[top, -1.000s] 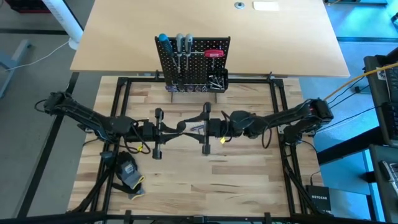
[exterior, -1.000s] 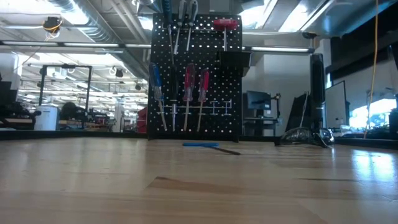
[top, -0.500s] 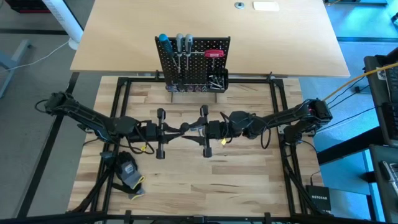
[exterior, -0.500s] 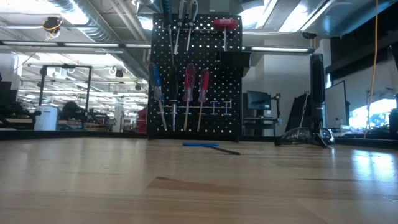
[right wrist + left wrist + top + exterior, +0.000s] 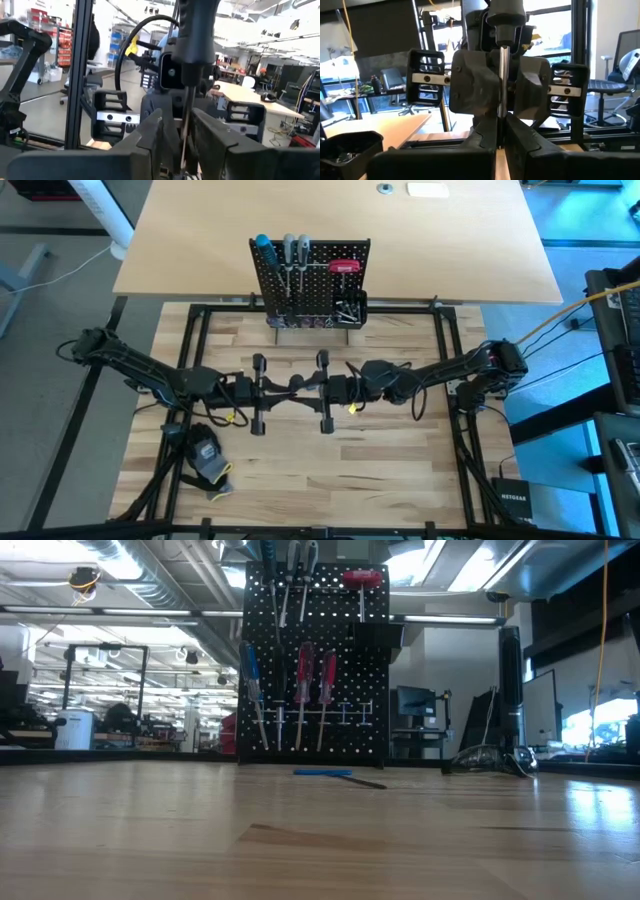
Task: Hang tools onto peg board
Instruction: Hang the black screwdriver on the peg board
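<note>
A: Left fingers (image 5: pixel 485 136) first?

B: Pressed together on the silver shaft of a dark-handled screwdriver (image 5: pixel 503 80), no gap showing. So the left gripper (image 5: pixel 501 131) has the tool clamped, with the handle (image 5: pixel 506 15) standing clear of the fingertips

A: Right fingers (image 5: pixel 152 132)?

B: Partly open, one on each side of the same shaft. The right wrist view shows a narrow slit on both sides, so I cannot say they touch it. The right gripper (image 5: pixel 184 135) straddles the shaft and faces the left one head-on

A: Position on the table (image 5: pixel 400 470)?

B: Both grippers meet tip to tip over the middle of the wood top, raised off it, left arm in from the left, right arm from the right. The screwdriver sits between them, well apart from the peg board (image 5: pixel 310 280)

A: Board state?

B: Upright at the far edge. A blue screwdriver (image 5: pixel 252 690) and two red screwdrivers (image 5: pixel 304 690) hang on the lower row, a red-topped T-key (image 5: pixel 362 580) up top, small black bin (image 5: pixel 350 308) on its right side. A blue tool (image 5: pixel 322 772) lies flat on the table just before the board. A black-and-yellow glove (image 5: pixel 207 455) lies near the left arm
</note>
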### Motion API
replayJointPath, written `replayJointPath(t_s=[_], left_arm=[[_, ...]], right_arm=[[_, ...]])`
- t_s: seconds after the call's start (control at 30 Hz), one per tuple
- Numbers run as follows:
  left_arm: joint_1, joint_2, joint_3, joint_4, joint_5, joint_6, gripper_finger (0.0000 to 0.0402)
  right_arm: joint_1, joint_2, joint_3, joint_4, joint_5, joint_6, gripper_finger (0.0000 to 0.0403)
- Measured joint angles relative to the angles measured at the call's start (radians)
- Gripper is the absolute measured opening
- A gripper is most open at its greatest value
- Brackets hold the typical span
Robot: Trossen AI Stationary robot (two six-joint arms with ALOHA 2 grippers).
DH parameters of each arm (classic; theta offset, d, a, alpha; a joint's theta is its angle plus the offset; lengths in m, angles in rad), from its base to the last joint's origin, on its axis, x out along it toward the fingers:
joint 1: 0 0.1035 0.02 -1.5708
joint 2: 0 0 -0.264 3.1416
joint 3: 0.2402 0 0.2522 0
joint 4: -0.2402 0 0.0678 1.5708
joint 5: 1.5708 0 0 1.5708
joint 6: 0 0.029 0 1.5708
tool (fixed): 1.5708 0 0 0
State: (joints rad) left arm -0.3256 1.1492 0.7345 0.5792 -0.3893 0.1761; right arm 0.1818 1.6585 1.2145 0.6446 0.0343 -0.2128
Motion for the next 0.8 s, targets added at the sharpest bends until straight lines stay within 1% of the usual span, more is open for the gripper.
replayJointPath(t_s=[0.13, 0.33, 0.4, 0.47, 0.57, 0.67, 0.73, 0.8], left_arm=[[0.0, 0.0, 0.0, -0.007, 0.001, 0.001, 0.0005], [-0.002, 0.0, 0.0, -0.017, 0.002, 0.012, 0.0006], [-0.002, 0.0, 0.0, -0.018, 0.001, 0.012, 0.0009], [-0.002, 0.0, 0.0, -0.018, 0.0, 0.011, 0.0011], [-0.002, 0.0, 0.0, -0.018, 0.0, 0.006, 0.0012], [-0.002, 0.0, 0.0, -0.017, 0.0, -0.012, 0.0014], [-0.001, 0.0, 0.0, -0.017, 0.0, -0.019, 0.0025], [-0.001, 0.0, 0.0, -0.017, -0.002, -0.02, 0.0045]], right_arm=[[0.0, 0.003, 0.019, -0.037, 0.001, -0.004, 0.0074], [0.001, 0.002, 0.05, -0.119, 0.015, -0.033, 0.0017], [0.001, 0.002, 0.052, -0.128, 0.033, -0.041, 0.0014], [0.001, 0.002, 0.052, -0.128, 0.057, -0.045, 0.0018], [0.001, 0.002, 0.052, -0.129, 0.06, -0.046, 0.0024], [0.001, 0.002, 0.052, -0.129, 0.06, -0.046, 0.0014], [0.001, 0.002, 0.052, -0.129, 0.061, -0.05, 0.0014], [0.001, 0.002, 0.052, -0.13, 0.061, -0.051, 0.0014]])
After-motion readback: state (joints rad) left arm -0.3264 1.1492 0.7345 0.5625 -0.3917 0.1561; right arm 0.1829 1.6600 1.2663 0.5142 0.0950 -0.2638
